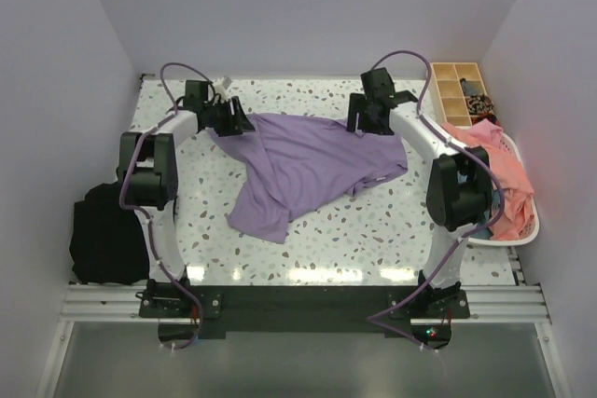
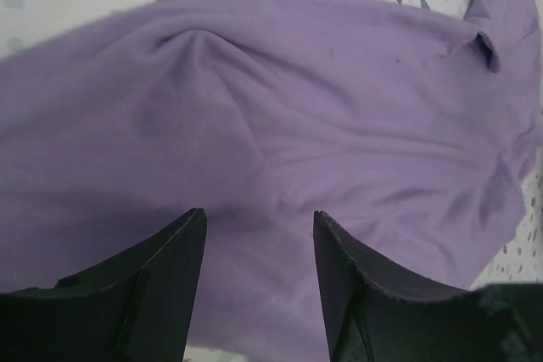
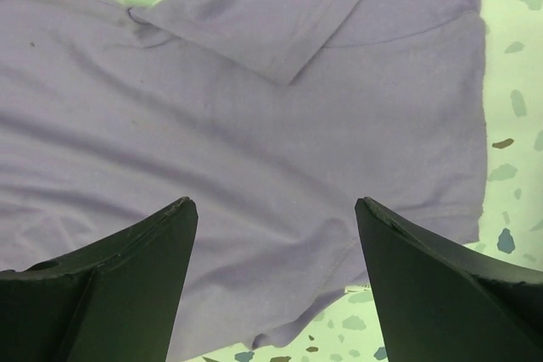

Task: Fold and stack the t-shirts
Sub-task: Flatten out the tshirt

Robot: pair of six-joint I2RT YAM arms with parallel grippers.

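- left hand (image 2: 259,214), closest in its wrist view: jaws apart, nothing clamped between them, hovering low over the lavender t-shirt (image 2: 280,116); purple cloth fills the gap under the jaws
- right hand (image 3: 276,203), closest in its own wrist view: jaws spread wide, nothing held, also right above the same shirt; a sleeve (image 3: 288,14) lies folded back onto the body cloth just ahead of it
- top view: lavender t-shirt (image 1: 308,160) lies rumpled and unfolded mid-tabletop (image 1: 373,230), wide at the far edge, narrowing to a point toward the near left
- left hand (image 1: 238,123) sits at the shirt's far-left corner, right hand (image 1: 359,123) at its far-right edge; both arms reach to the far side
- whether either hand touches the cloth: cannot tell
- salmon-pink shirt (image 1: 499,170) heaped in a white basket (image 1: 532,221) at the right tabletop edge, spilling over the rim, partly behind the right arm
- wooden divided tray (image 1: 457,86) at the far-right corner, just behind the basket; small dark items in one compartment, too small to tell what
- black fabric bundle (image 1: 103,235) off the left edge, beside the left arm, well apart from the lavender shirt
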